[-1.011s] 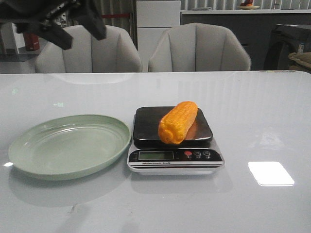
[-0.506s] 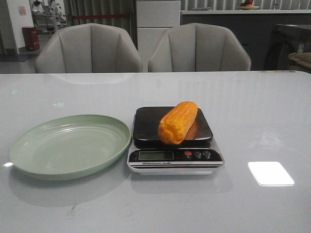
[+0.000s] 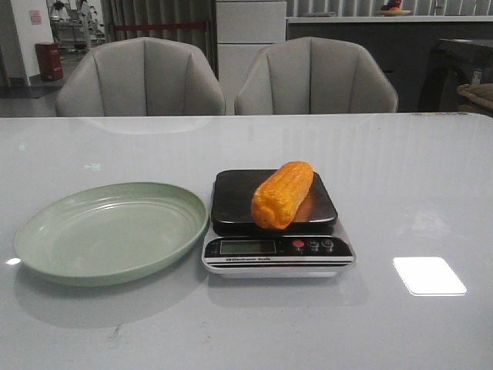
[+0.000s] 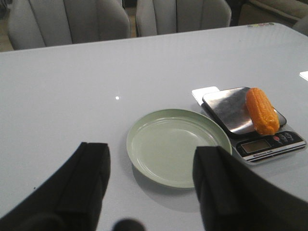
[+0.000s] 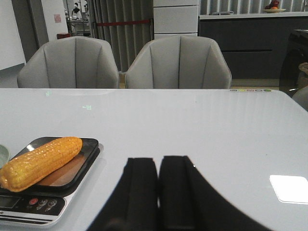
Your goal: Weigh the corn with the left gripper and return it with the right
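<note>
- Lying on the scale (image 3: pixel 278 223), the corn (image 3: pixel 282 193) rests on the dark platform, slanted, one end toward 7 o'clock overhanging the front edge above the display, the other toward 1 o'clock.
- Scale buttons sit at 3 o'clock of the display, along the front strip.
- Plate (image 3: pixel 108 231), pale green, sits at 9 o'clock of the scale, rim just beside it; whether they touch cannot be told.
- Left gripper (image 4: pixel 151 185): fingers (image 4: pixel 89 168) spread wide apart, released, nothing between them; well apart from the corn, above the table (image 3: pixel 416 193).
- Right gripper (image 5: pixel 159 185): fingers (image 5: pixel 142 187) pressed together, clenched on nothing, over bare table at 3 o'clock of the scale.
- Neither arm shows in the front view.
- Two grey chairs (image 3: pixel 316 77) stand at 12 o'clock behind the table.
</note>
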Tool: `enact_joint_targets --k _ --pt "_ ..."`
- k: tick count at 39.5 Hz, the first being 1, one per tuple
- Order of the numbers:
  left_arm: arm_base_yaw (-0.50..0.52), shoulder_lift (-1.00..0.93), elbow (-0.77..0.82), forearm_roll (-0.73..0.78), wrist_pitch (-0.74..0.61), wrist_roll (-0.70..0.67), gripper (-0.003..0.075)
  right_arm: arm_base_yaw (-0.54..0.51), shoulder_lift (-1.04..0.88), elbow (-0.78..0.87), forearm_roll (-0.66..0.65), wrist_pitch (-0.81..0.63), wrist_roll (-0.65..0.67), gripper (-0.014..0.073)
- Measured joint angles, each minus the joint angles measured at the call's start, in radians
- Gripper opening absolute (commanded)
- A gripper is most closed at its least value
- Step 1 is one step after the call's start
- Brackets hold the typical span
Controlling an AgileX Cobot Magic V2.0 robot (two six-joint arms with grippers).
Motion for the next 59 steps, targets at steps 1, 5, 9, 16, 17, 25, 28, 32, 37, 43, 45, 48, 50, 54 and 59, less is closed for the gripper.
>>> enact_joint_targets --k 1,5,9,16,17,25,28,32,37,43,45,48,50,54,59 --pt "0.000 -0.028 0.013 0.010 0.000 0.000 0.0365 0.000 0.000 0.000 0.000 0.000 0.000 0.0157" --pt "0.000 -0.115 0.057 0.033 0.002 0.000 0.0251 0.000 0.000 0.000 0.000 0.000 0.000 0.0157" --pt "0.000 -0.164 0.098 0.040 0.002 0.000 0.0103 0.000 0.000 0.000 0.000 0.000 0.000 0.0157" --pt "0.002 -0.165 0.136 0.041 -0.005 0.000 0.0124 0.000 0.000 0.000 0.000 -0.004 0.000 0.0157" --pt "0.002 -0.165 0.137 0.041 -0.007 0.000 0.0124 0.000 0.000 0.000 0.000 -0.011 0.000 0.0157" --pt "0.002 -0.165 0.137 0.041 -0.011 0.001 0.0124 0.000 0.000 0.000 -0.001 -0.220 0.000 0.0157" --pt "0.002 -0.165 0.137 0.041 -0.011 0.001 0.0124 0.000 0.000 0.000 -0.001 -0.267 0.000 0.0157" --pt "0.002 -0.165 0.137 0.043 -0.011 0.001 0.0124 0.000 0.000 -0.024 -0.003 -0.240 0.000 0.0157" --pt "0.002 -0.165 0.137 0.046 -0.011 0.001 0.0124 0.000 0.029 -0.118 -0.005 -0.166 0.000 0.0157" --pt "0.002 -0.165 0.137 0.049 -0.011 0.001 0.0124 0.000 0.144 -0.243 -0.005 -0.063 0.000 0.0157" --pt "0.002 -0.165 0.137 0.049 -0.011 0.001 0.0124 0.000 0.193 -0.284 -0.005 -0.016 0.000 0.0157" --pt "0.002 -0.165 0.137 0.049 -0.011 0.001 0.0124 0.000 0.265 -0.332 -0.005 0.058 0.000 0.0157" --pt "0.002 -0.165 0.137 0.049 -0.011 0.001 0.0124 0.000 0.309 -0.361 -0.005 0.104 0.000 0.0157" --pt "0.002 -0.165 0.137 0.049 -0.013 0.001 0.0124 0.000 0.383 -0.398 0.004 0.184 0.000 0.0157" --pt "0.002 -0.165 0.137 0.049 -0.019 0.001 0.0124 0.000 0.421 -0.404 0.011 0.269 0.000 0.0157"
